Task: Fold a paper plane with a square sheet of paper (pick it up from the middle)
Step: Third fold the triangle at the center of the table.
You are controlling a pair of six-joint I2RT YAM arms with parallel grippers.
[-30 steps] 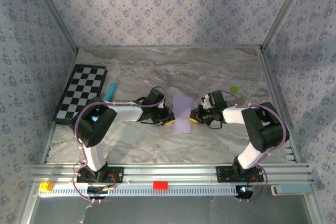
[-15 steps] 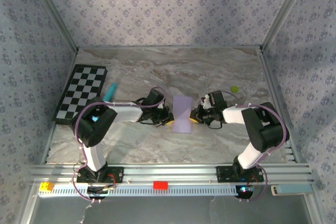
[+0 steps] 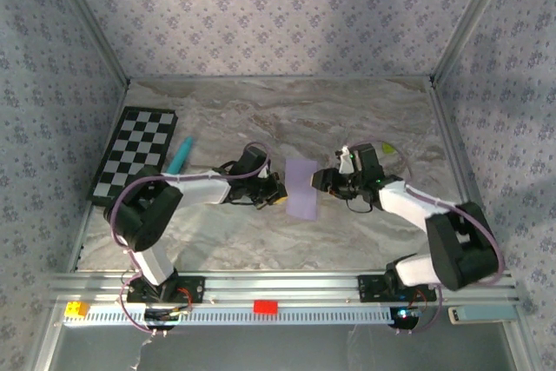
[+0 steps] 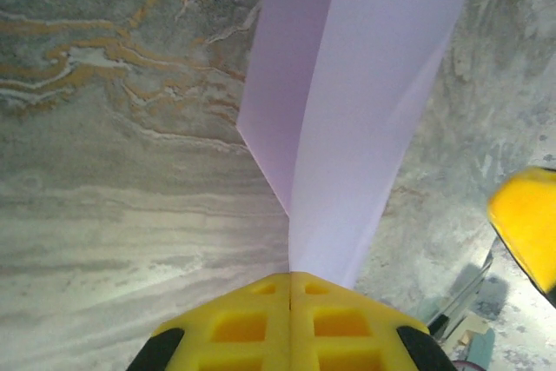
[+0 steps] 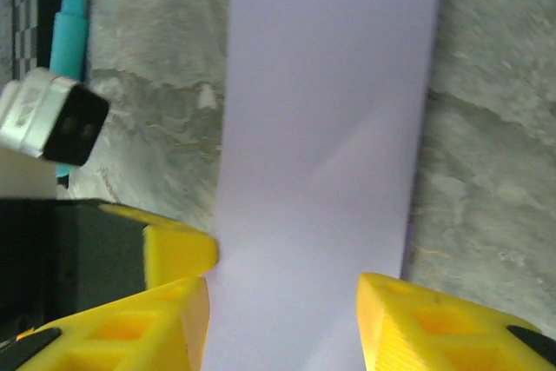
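Left jaws clamped shut on one edge of the creased square sheet of paper [image 3: 301, 187], right jaws parted at its opposite edge, sheet central on the counter [image 3: 365, 119] between both arms, teal pen [image 3: 180, 155] and checkerboard [image 3: 135, 154] farther at left.

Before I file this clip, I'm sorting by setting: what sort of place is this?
Likely a robot lab test cell: patterned walls on an aluminium frame, a marble-look table, and a left arm and right arm bolted on.
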